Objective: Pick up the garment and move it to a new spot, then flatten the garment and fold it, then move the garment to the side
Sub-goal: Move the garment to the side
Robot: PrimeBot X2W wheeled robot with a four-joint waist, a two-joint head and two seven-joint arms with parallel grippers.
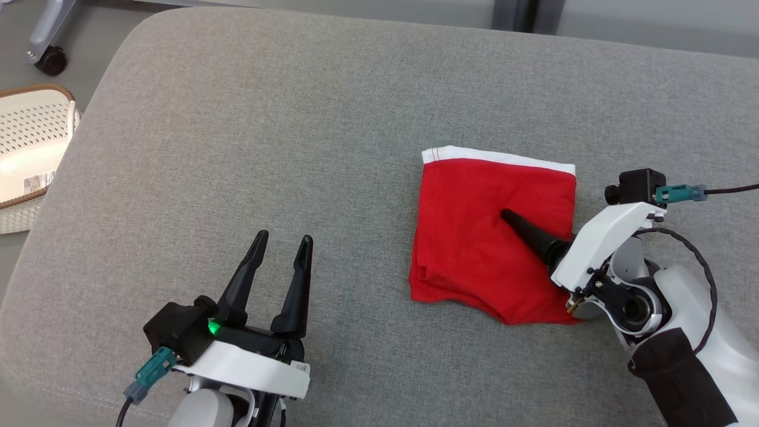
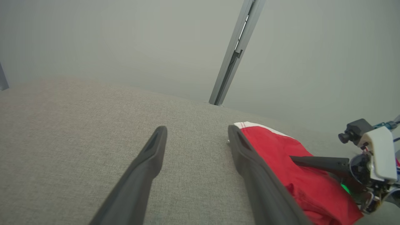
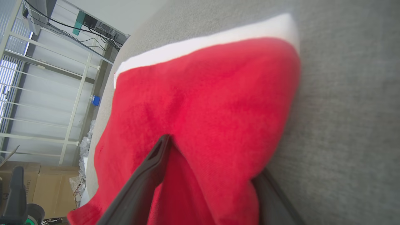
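The garment (image 1: 474, 255) is red with a white band along its far edge and lies folded into a rough square on the right half of the grey cushion (image 1: 296, 118). My right gripper (image 1: 517, 230) reaches in from the garment's right edge, open. One finger lies on top of the cloth. In the right wrist view the other finger (image 3: 275, 200) runs under the garment (image 3: 203, 93). My left gripper (image 1: 283, 237) stands open over bare cushion at the lower left, well apart from the cloth. The left wrist view shows the garment (image 2: 281, 156) to its right.
A white perforated basket (image 1: 29, 148) sits off the cushion's left edge, and a chair castor (image 1: 50, 59) stands on the floor beyond it. A metal post (image 2: 237, 53) rises behind the cushion. Bare cushion stretches left of and beyond the garment.
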